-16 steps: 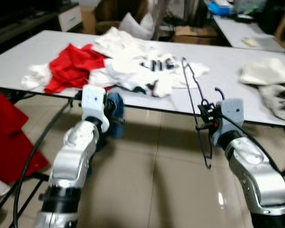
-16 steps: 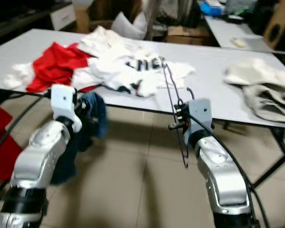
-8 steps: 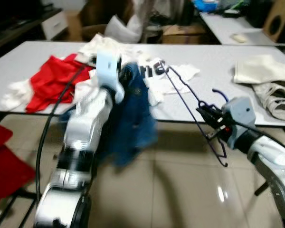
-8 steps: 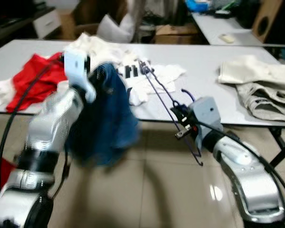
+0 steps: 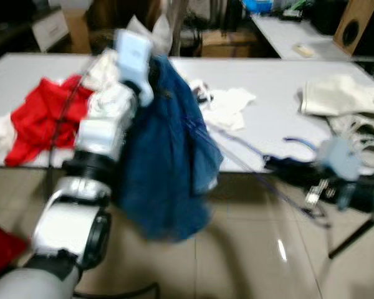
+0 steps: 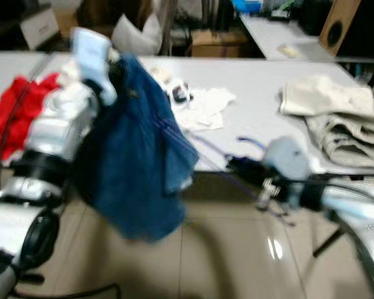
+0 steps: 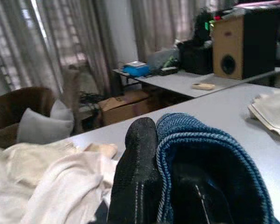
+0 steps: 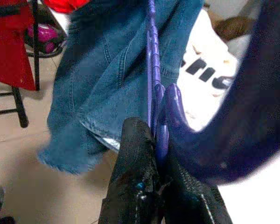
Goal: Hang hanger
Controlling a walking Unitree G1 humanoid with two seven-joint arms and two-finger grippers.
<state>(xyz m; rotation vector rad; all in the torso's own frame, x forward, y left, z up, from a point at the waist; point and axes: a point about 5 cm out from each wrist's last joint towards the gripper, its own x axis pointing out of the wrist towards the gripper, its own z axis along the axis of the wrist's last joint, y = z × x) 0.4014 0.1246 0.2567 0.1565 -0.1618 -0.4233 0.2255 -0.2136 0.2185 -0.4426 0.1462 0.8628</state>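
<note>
— The right gripper [image 8: 151, 186] is clamped tight on the purple wire hanger [image 8: 154, 100], just under its hook. See it?

— Yes. The hanger's long axis runs from that claw up and leftward, straight at the blue denim garment [image 5: 168, 156].

— And the left gripper [image 7: 151, 154] is pinched closed on the denim's hem, holding it high above the table's [image 5: 268, 118] near edge.

— So the right arm carries the hanger; I'd guess it threads into the denim next.

— Any writing?

— Black letters on a white shirt [image 8: 210, 74], too blurred to read.
</note>
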